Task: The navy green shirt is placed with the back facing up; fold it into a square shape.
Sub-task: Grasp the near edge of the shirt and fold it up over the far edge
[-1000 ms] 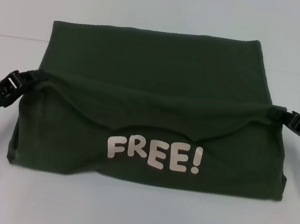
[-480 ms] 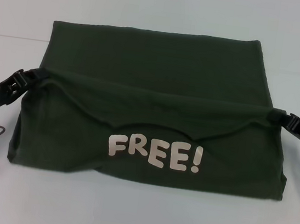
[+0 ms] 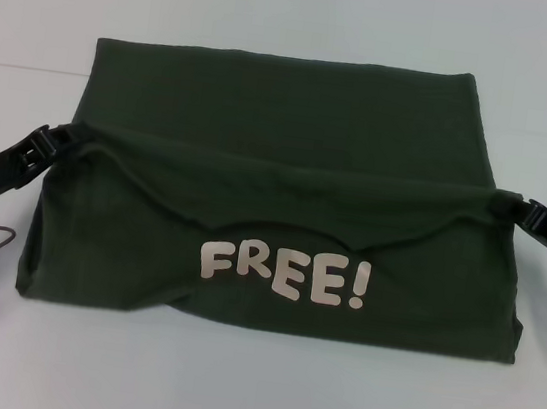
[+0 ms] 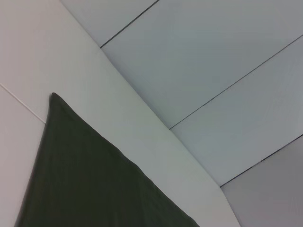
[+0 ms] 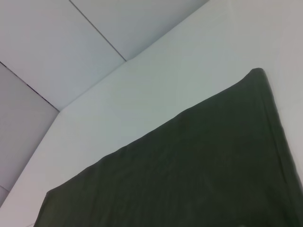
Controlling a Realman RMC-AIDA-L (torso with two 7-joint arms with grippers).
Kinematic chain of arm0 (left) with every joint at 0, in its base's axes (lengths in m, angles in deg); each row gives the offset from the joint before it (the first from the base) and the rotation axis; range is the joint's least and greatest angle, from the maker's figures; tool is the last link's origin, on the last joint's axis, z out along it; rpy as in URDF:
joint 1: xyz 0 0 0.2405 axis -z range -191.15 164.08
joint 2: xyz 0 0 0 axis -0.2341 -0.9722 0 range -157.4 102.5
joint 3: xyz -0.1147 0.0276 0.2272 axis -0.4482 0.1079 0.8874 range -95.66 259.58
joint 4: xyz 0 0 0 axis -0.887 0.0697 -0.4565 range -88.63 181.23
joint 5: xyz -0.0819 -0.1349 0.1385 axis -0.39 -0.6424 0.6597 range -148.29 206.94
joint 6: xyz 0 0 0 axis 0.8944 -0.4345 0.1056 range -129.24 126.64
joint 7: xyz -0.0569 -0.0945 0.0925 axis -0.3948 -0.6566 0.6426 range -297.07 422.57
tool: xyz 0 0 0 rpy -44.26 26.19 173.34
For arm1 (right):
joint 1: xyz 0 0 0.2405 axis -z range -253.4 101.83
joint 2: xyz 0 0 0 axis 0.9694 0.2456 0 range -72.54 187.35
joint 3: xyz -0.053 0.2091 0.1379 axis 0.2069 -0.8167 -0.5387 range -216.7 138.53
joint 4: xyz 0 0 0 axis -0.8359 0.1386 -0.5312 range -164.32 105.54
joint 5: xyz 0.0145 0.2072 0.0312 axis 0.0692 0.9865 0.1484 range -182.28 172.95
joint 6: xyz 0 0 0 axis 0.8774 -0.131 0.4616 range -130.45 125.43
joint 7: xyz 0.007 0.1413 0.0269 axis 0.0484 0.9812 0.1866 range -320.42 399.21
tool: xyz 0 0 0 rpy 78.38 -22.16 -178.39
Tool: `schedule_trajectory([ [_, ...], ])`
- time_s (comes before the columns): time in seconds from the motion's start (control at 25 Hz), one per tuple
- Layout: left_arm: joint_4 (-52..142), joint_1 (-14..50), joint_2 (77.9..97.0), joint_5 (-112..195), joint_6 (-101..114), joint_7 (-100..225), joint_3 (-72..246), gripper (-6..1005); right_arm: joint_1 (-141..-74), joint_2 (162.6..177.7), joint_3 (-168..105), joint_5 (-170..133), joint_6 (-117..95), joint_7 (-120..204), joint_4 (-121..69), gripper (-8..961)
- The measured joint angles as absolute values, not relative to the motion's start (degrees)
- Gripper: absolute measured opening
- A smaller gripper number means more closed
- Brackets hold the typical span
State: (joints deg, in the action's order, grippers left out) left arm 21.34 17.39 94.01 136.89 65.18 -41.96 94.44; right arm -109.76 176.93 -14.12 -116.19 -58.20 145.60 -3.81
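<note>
The navy green shirt (image 3: 273,205) lies on the white surface (image 3: 249,393), its near half raised. The left pincer (image 3: 61,136) and right pincer (image 3: 505,205) each clamp one corner of the folded edge.

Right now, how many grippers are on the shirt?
2: left gripper at the navy green shirt's left edge, right gripper at its right edge, each pinching the folded layer's corner.
</note>
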Motion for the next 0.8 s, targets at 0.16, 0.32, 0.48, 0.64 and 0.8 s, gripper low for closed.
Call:
schedule_trajectory([
  [0.16, 21.34, 17.48, 94.15, 136.89, 64.67, -41.47, 94.37, 49, -110.20, 176.93, -14.05, -116.13, -57.95, 145.32, -4.33, 64],
  [0.32, 21.34, 17.58, 94.28, 136.89, 63.63, -41.39, 94.34, 49, -110.81, 176.93, -13.98, -116.19, -57.14, 144.68, -4.95, 64],
  [0.48, 21.35, 17.82, 94.91, 135.82, 61.76, -40.16, 94.43, 49, -111.19, 176.93, -13.95, -116.18, -56.96, 144.01, -5.03, 64],
  [0.64, 21.34, 18.13, 95.04, 135.48, 60.45, -39.84, 94.45, 49, -111.67, 176.93, -13.94, -116.19, -56.48, 143.95, -5.18, 64],
  [0.8, 21.34, 18.79, 95.29, 135.36, 58.48, -38.72, 94.37, 49, -112.59, 176.93, -13.91, -116.27, -55.20, 143.92, -5.78, 64],
])
